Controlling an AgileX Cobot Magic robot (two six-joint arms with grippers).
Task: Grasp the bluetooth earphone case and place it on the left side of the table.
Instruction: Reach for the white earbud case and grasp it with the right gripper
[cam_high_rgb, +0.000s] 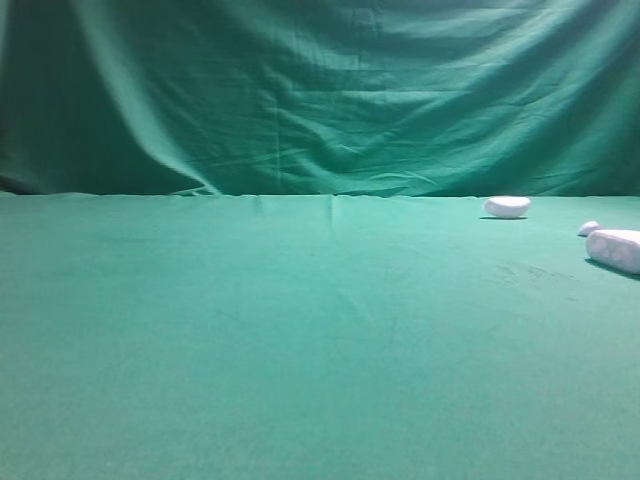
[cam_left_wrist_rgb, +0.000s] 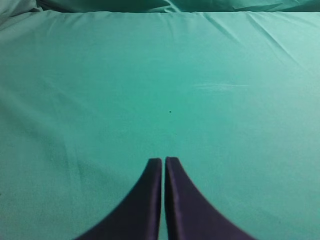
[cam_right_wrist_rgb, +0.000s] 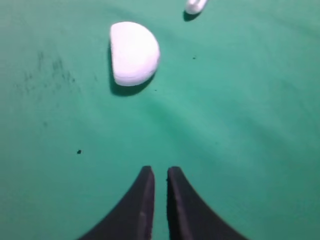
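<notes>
In the exterior high view, the green cloth surface stretches wide, and all three white things sit on its right side. The bluetooth earphone case lies flat at the far right edge, partly cut off by the frame, with a tiny white piece just beside it and a smaller white oval object farther back near the draped green backdrop. No arm shows here. The left half lies bare, which suits it, I judge, as the drop zone.

In the left wrist view, the left claw hangs over plain cloth with its jaws drawn nearly together, holding nothing.

In the right wrist view, the right claw is narrow too, a slim gap between its jaws, and empty. Ahead of it lies a white rounded object; which of the white things it is I cannot tell. A small white bit shows at the top edge.

No brand, label or writing is readable anywhere.
</notes>
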